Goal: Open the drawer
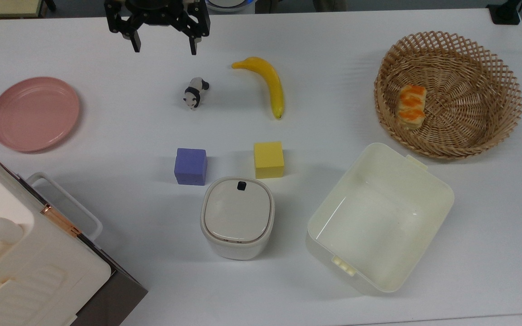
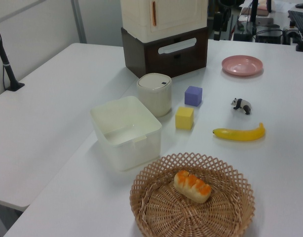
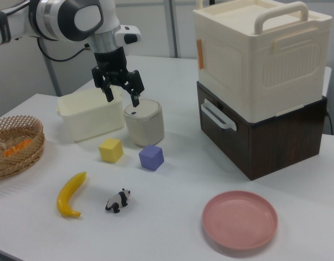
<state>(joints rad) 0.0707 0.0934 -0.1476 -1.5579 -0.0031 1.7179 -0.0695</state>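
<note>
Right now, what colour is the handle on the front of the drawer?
White; the handle is a loop on the drawer's dark brown front, clearest in the right view.

Black two-finger end effector (image 3: 122, 95) hangs with fingers spread high above the counter near the toy panda, no contact. Dark brown wooden drawer (image 3: 248, 140) with white loop handle (image 3: 217, 116) is closed, under a cream plastic box with a carry handle (image 3: 260, 55). On the white counter (image 3: 172, 217): yellow cube (image 3: 111, 150), purple cube (image 3: 151, 157), yellow banana (image 3: 69, 194), toy panda (image 3: 118, 200), pink round plate (image 3: 240, 219).
</note>
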